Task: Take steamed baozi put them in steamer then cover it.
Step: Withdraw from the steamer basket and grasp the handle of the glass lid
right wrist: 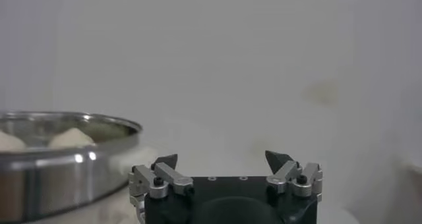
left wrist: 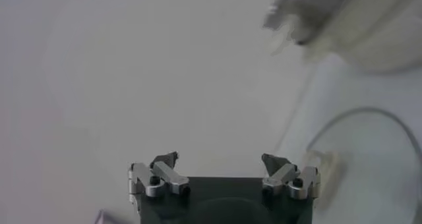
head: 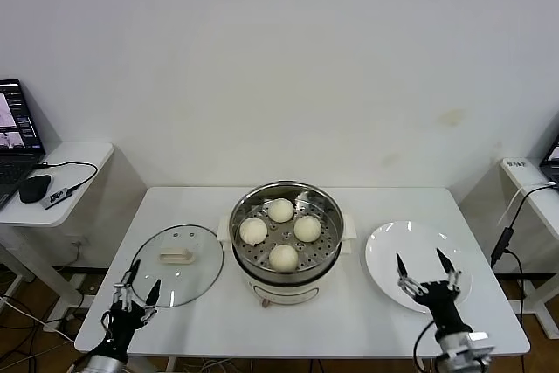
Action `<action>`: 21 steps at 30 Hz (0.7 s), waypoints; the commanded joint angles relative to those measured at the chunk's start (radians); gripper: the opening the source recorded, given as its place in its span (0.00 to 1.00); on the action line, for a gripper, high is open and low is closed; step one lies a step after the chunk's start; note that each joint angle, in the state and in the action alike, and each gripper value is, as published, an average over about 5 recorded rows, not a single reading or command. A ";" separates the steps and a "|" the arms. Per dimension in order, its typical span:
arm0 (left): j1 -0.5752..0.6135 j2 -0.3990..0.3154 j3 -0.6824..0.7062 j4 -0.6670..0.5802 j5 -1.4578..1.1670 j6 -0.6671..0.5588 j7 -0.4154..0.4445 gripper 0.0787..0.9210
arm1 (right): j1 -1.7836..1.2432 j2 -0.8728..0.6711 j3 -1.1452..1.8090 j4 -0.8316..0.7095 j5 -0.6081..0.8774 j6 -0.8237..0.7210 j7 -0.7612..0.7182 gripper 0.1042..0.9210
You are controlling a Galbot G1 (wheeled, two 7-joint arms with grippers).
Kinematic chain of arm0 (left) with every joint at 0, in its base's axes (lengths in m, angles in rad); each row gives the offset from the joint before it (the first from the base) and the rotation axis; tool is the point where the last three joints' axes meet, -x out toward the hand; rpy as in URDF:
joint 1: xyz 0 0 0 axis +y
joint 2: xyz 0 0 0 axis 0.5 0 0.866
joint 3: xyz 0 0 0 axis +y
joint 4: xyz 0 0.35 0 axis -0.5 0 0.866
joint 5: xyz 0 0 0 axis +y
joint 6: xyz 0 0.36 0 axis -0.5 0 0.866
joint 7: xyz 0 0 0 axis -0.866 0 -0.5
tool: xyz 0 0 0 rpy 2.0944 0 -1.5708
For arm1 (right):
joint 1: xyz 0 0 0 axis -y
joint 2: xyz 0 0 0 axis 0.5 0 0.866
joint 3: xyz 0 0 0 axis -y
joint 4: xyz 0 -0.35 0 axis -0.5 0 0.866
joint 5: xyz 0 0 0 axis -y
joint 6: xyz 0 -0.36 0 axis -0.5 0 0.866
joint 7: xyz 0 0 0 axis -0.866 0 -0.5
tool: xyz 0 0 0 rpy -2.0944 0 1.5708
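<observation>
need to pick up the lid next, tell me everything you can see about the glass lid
The glass lid is round and clear with a thin metal rim and a cream rectangular handle at its centre. It lies flat, handle up, on the white table, left of the steamer, apparently just apart from it. Nothing grips it; the open left gripper hovers at its near-left edge.
</observation>
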 commanded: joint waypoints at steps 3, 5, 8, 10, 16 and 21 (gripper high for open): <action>-0.206 0.059 0.047 0.233 0.310 -0.009 0.075 0.88 | -0.111 0.077 0.093 0.037 -0.022 0.017 -0.002 0.88; -0.236 0.061 0.054 0.252 0.305 -0.010 0.077 0.88 | -0.111 0.080 0.093 0.037 -0.024 0.018 0.000 0.88; -0.281 0.066 0.061 0.267 0.293 -0.010 0.087 0.88 | -0.111 0.085 0.089 0.035 -0.031 0.018 0.001 0.88; -0.308 0.070 0.069 0.277 0.285 -0.009 0.093 0.88 | -0.110 0.091 0.085 0.032 -0.037 0.018 0.001 0.88; -0.382 0.079 0.100 0.340 0.265 -0.018 0.103 0.88 | -0.109 0.110 0.073 0.035 -0.054 0.019 0.004 0.88; -0.429 0.079 0.126 0.399 0.259 -0.024 0.100 0.88 | -0.114 0.119 0.075 0.042 -0.059 0.019 0.004 0.88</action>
